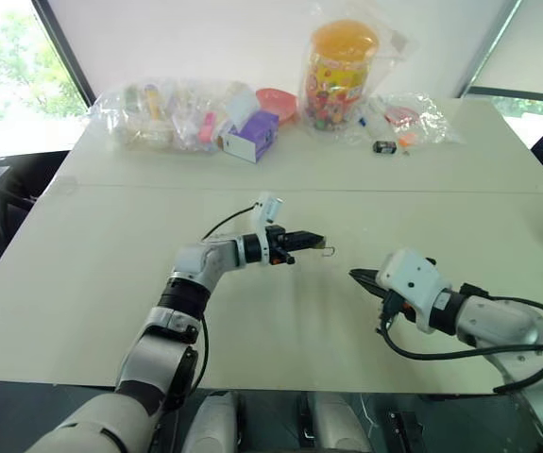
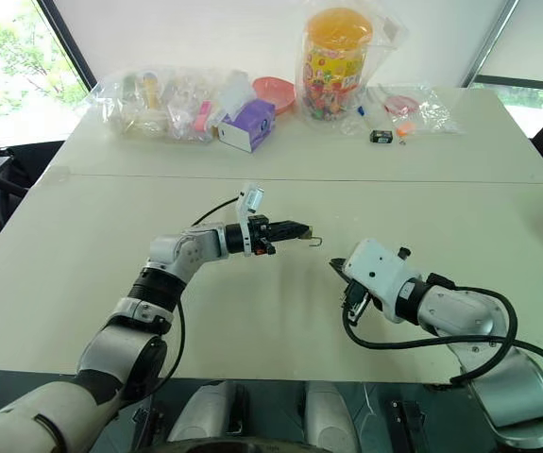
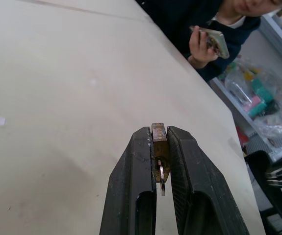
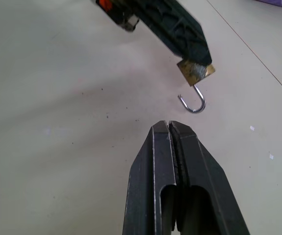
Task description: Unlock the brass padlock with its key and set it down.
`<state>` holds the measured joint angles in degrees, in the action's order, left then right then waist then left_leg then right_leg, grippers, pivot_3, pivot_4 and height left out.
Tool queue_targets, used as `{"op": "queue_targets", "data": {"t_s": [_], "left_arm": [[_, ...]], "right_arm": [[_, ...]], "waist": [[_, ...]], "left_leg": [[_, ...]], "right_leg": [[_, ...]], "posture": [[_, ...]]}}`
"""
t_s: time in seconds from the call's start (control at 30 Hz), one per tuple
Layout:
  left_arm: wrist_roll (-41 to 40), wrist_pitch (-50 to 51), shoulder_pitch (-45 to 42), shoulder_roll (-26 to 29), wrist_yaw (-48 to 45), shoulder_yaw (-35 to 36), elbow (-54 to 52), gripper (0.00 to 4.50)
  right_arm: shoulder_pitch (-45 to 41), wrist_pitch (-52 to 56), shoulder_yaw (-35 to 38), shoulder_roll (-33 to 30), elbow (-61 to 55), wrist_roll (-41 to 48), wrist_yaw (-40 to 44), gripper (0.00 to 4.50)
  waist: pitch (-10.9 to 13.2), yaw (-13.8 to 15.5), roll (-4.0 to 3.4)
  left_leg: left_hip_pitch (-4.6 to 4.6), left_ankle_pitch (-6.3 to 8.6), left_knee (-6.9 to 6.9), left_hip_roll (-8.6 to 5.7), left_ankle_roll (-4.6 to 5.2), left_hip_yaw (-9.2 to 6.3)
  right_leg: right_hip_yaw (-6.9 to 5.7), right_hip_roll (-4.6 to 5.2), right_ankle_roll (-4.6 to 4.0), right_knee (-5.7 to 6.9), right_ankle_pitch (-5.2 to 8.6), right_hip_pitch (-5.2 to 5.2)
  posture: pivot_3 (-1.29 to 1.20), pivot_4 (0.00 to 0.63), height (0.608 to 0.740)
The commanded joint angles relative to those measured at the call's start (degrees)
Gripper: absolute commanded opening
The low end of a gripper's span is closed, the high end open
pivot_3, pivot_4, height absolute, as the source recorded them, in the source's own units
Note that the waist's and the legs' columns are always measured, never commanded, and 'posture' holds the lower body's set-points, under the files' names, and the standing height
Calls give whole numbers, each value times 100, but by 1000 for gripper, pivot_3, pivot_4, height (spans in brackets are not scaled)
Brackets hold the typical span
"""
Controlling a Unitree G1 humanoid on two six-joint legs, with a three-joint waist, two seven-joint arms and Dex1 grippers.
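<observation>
Brass padlock (image 4: 196, 71): small yellow-brass block, pinched at the tip of the left tool (image 1: 314, 242) and held in the air above the middle of the table (image 1: 82, 274), nearer the near edge than the far one. Its silvery shackle (image 4: 193, 102) hangs free as an open hook, one end out of the body. In the left wrist view the block sits clamped between the two black fingers (image 3: 131, 191), with a small silvery piece hanging beneath it in the gap.

Right tool (image 1: 358, 276): fingers pressed together, nothing between them; tip points toward the padlock, near it but apart, above the table's near-right part.

Far edge of table, left to right: clear plastic bags of mixed items (image 1: 158, 115); purple-and-white box (image 1: 252, 136); pink bowl (image 1: 278, 102); bagged jar with orange lid (image 1: 340, 74); another clear bag (image 1: 405, 118) with a small black object (image 1: 384, 146) just beside it.

Person (image 3: 214, 34) in dark clothing past one table edge, holding a phone.
</observation>
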<state>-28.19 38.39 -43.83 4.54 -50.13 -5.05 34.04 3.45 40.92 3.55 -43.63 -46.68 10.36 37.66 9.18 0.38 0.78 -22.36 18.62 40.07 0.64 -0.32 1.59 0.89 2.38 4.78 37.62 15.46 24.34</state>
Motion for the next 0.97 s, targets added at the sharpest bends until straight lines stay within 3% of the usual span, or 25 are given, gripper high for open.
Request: {"op": "queue_targets", "data": {"t_s": [0.03,0.2,0.27,0.3,0.5,0.53,0.97], "left_arm": [[198,-239,-109,16,-128,47,304,0],[585,-675,-29,14,-79,17,777,0],[611,-643,73,158,-183,18,615,936],[623,-627,127,237,-245,7,504,1197],[765,-804,605,689,-545,-184,-585,4250],[776,-832,659,736,-551,-202,-718,4421],[719,-1118,1444,1817,-1092,-262,-2906,4421]], "right_arm": [[-59,84,93,27,-280,35,-149,11],[-124,114,-49,11,-280,2,-239,11],[-135,100,-80,-7,-262,2,-241,0],[-133,83,-92,-25,-249,-2,-231,0],[-167,-71,-162,-135,-65,-76,-164,0],[-178,-93,-172,-153,-43,-88,-154,0],[-521,-621,-216,-562,566,-198,196,0]], "waist": [[0,4,0],[-2,27,0],[-2,17,1],[-3,7,1],[-4,-100,-2],[-5,-110,-3],[-3,-44,-1]], "left_leg": [[-1,0,0,0,0,0],[1,0,1,-1,0,0],[2,0,1,-2,0,0],[2,0,1,-2,0,0],[7,-1,-1,6,-1,-1],[7,-1,-1,7,-1,-1],[3,-1,0,4,-2,0]], "right_leg": [[0,0,0,0,0,0],[-1,2,0,0,0,-2],[-1,3,0,0,0,-3],[-1,2,0,0,0,-3],[5,0,0,5,0,-4],[5,2,0,5,0,-4],[3,15,-1,3,0,-3]], "posture": [[0,150,735],[0,150,735],[0,150,735],[0,150,735],[0,150,735],[0,150,735],[0,150,735]]}}
